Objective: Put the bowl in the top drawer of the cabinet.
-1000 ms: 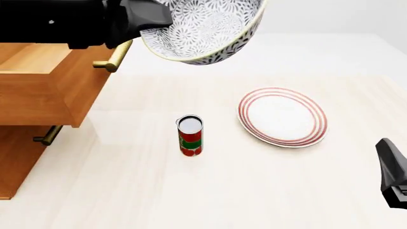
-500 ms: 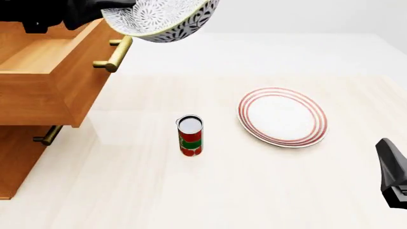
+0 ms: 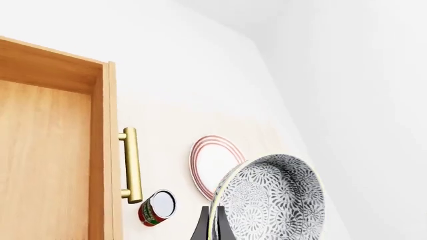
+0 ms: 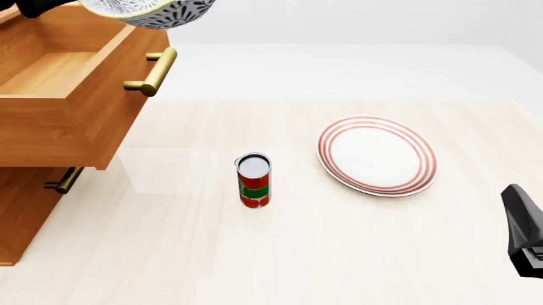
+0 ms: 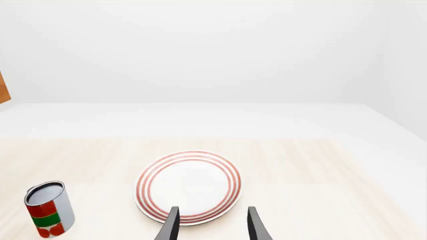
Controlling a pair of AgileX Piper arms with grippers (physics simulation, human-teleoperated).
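Bowl (image 4: pixel 157 13): patterned blue-grey and white, carried aloft above the front edge of the top drawer (image 4: pixel 63 108), tipped on its side, apparently empty; judged to be in transit toward the drawer's cavity. Left gripper (image 3: pixel 212 231): closed on the bowl's rim, one finger at each face of the wall, as the left wrist view shows, which accounts for the tilt. Top drawer: pulled out from the cabinet (image 4: pixel 21 216), brass handle (image 4: pixel 154 71) forward, interior visible and holding nothing, so ready to receive. Lower drawer handle (image 4: pixel 63 180): beneath the top drawer, that drawer shut. Can (image 4: pixel 253 180): upright, to the right of the drawer. Plate (image 4: pixel 377 155): red-ringed, flat, bare, further right of the drawer beyond the can. Right gripper (image 5: pixel 212 227): parted, empty, hanging near the plate's near edge, idle.
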